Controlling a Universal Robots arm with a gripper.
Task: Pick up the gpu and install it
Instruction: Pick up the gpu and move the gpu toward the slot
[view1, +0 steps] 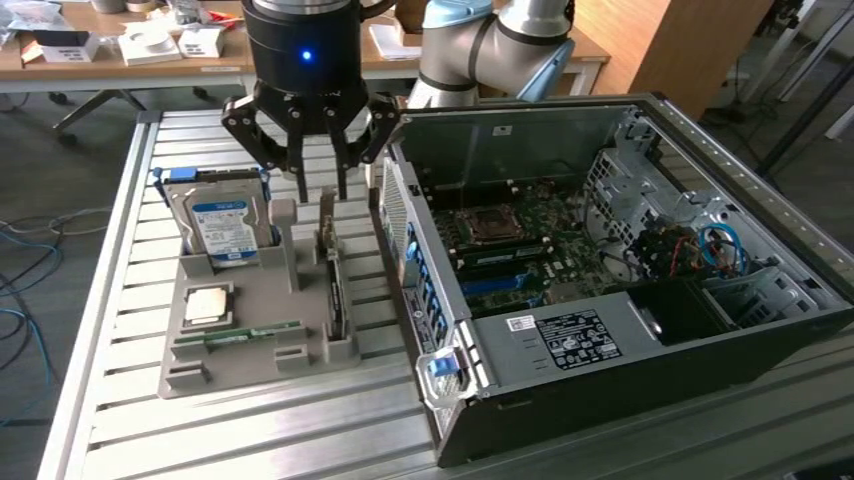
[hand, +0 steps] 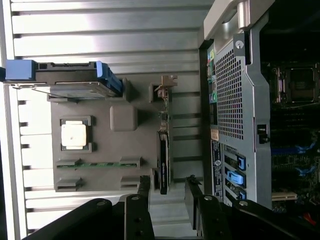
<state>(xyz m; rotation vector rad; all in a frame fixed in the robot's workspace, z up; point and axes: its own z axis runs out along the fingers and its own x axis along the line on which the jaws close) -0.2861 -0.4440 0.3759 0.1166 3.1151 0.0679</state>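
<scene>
Silver, blue-labelled hard drive (view1: 220, 225) stands at the exterior view's left of the grey holder (view1: 287, 300) on the slatted table (view1: 127, 330). We see the gpu (view1: 334, 288) on edge in the holder's right-hand slot, with the gripper (view1: 322, 198) just above it, spread and holding nothing. Rightmost sits the open computer case (view1: 601, 330).

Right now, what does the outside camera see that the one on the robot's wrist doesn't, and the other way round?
The exterior view adds the grey arm, a cluttered desk, and blue cables and a white label inside the open computer case. The wrist view adds no new object, just a straight-down look at the gpu on edge, in line with the open gripper's gap. Both share the grey tray, hard drive, processor chip and memory stick.
</scene>
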